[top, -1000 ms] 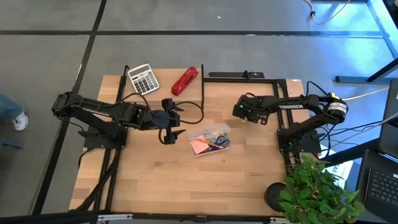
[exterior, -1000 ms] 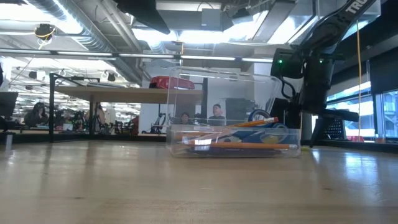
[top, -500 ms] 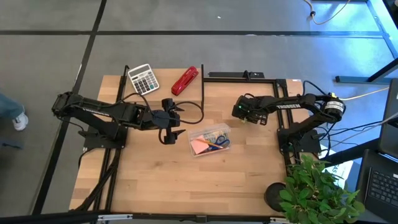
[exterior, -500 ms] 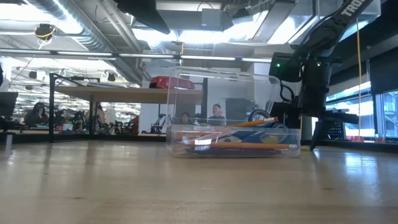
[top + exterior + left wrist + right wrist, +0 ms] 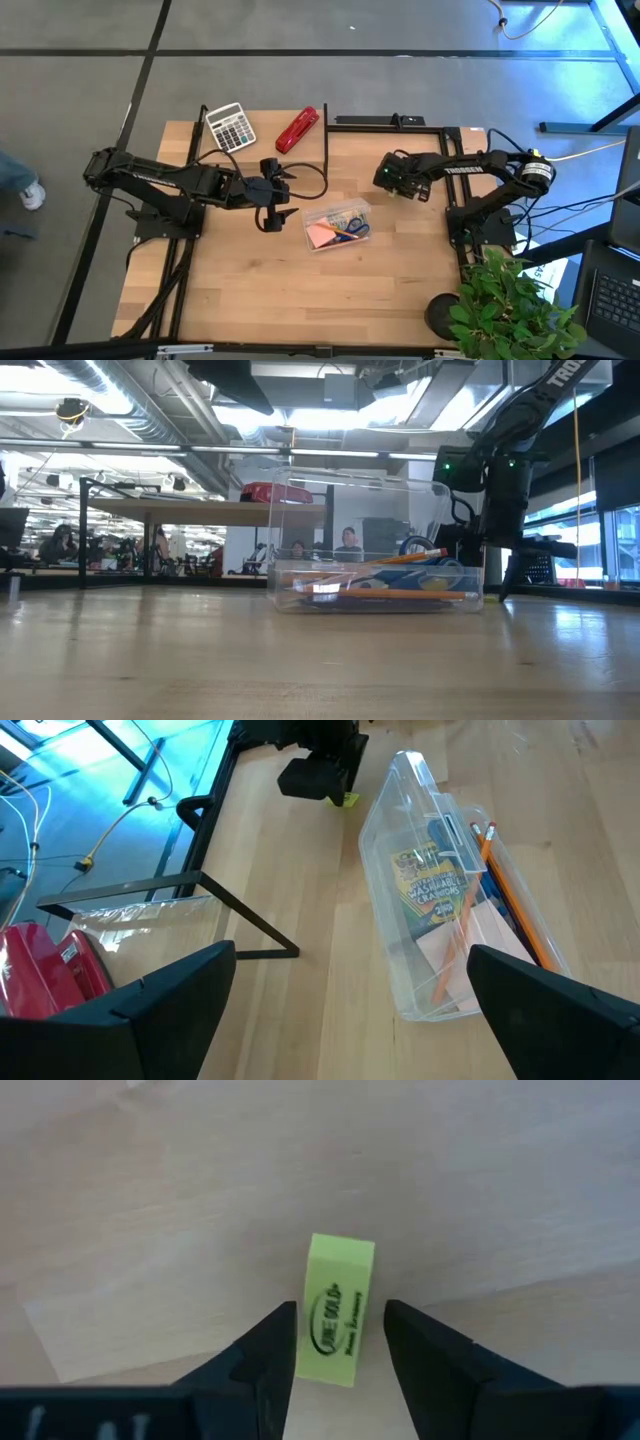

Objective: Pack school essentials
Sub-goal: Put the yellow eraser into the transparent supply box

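Observation:
A small yellow-green eraser [image 5: 338,1310] lies flat on the wood at the table's right. My right gripper [image 5: 338,1325] points straight down over it, open, one finger on each side of its near end with a narrow gap at each. A clear plastic box [image 5: 337,223] stands mid-table on its base. It holds a pink sticky-note pad [image 5: 320,235], blue-handled scissors [image 5: 352,229], orange pencils [image 5: 505,885] and a crayon pack [image 5: 430,880]. My left gripper [image 5: 350,1020] hangs open above the table, left of the box.
A white-grey calculator [image 5: 230,127] and a red stapler [image 5: 298,129] lie at the table's far left. A black frame [image 5: 380,122] runs along the far edge. A potted plant [image 5: 510,310] stands at the near right corner. Bare wood lies in front of the box.
My right gripper has tipped slightly further down over the eraser and edged a little toward the box; its jaws keep the same gap. The eraser and the box have not moved.

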